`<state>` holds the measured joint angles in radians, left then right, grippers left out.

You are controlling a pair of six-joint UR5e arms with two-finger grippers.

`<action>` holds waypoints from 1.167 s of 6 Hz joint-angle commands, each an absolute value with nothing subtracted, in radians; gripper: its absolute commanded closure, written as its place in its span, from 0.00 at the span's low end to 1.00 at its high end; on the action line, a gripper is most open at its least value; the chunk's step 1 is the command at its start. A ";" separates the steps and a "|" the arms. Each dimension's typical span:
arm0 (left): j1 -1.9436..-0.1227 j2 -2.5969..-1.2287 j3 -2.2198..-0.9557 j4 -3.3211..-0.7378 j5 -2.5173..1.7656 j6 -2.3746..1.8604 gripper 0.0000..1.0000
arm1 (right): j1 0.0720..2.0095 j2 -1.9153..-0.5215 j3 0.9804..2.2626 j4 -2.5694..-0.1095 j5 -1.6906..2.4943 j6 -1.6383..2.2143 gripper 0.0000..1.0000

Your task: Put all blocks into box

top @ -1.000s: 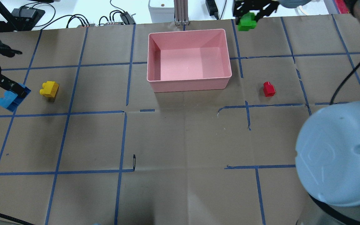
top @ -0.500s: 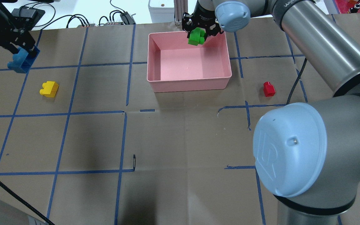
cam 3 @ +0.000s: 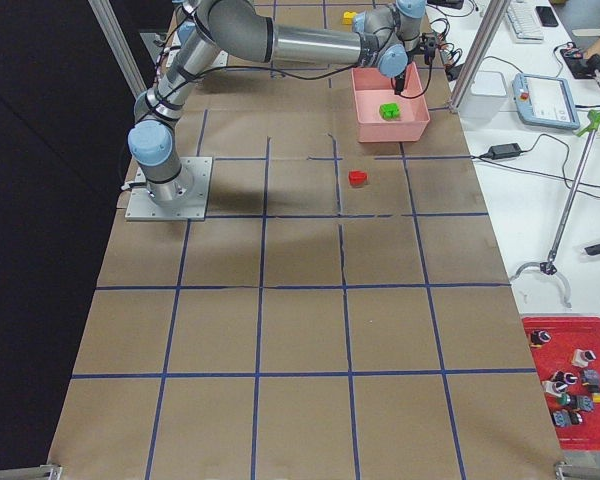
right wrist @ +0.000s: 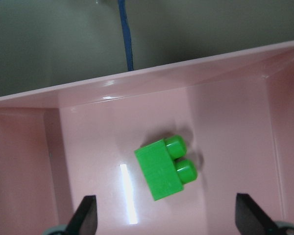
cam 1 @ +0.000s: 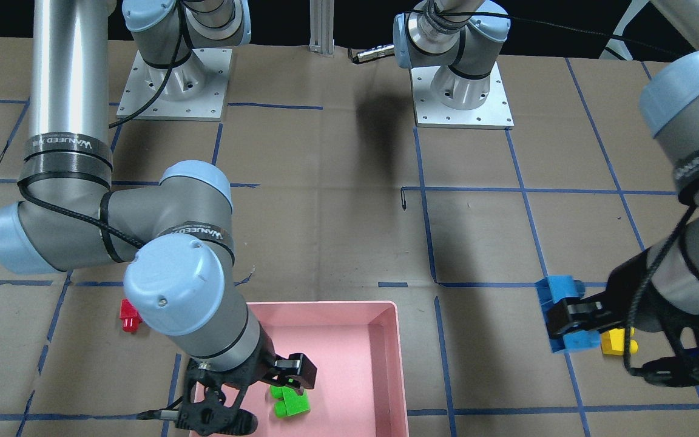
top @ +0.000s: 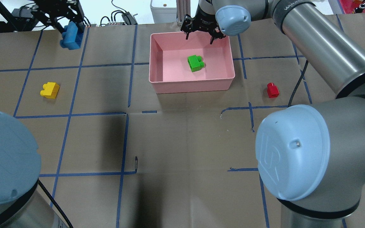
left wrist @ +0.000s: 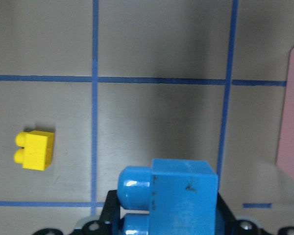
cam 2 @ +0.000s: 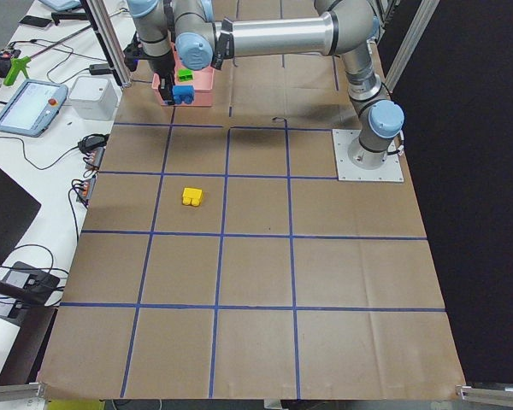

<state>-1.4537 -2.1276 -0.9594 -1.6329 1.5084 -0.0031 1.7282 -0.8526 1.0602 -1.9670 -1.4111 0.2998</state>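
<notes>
Blocks, four in all; one is in the box, one is carried, two are loose.

- Green block: lies on the floor of the pink box, a little right of its middle, touching no wall. Studs point sideways. Counted as placed.
- Right gripper: hovers over the far wall of the box with fingers spread wide, holding nothing. In its wrist view the green block sits below, between the two fingertips.
- Blue block: pinched in the left gripper, lifted off the brown tabletop at the far left, well apart from the box. Its studs stick out past the fingers.
- Yellow block: loose on the tabletop at the left, nearer than the blue one and well apart from the box.
- Red block: loose on the tabletop to the right of the box, near its near-right corner but not touching it.

Step in hand, as judged: the second block is on its way to the box.

Next move, as judged: the left arm needs to carry the blue block rightward until it hangs over the floor of the box, clear of the left wall, then spread its fingers. The right arm should first leave the space above the box so the two do not meet. The red block is the likely target for the right arm, with fingers spread to either side of it. The yellow block falls to the left arm afterwards.
</notes>
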 commanded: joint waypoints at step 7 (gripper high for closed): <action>-1.809 -2.476 -0.811 -1.333 1.526 -0.514 0.01 | 1.442 -1.084 1.653 -2.167 -1.635 -0.118 0.05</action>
<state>-1.8050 -2.4841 -0.8100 -1.3303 1.5175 -0.5088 1.4558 -1.0544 1.5433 -2.0939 -1.6358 -0.1011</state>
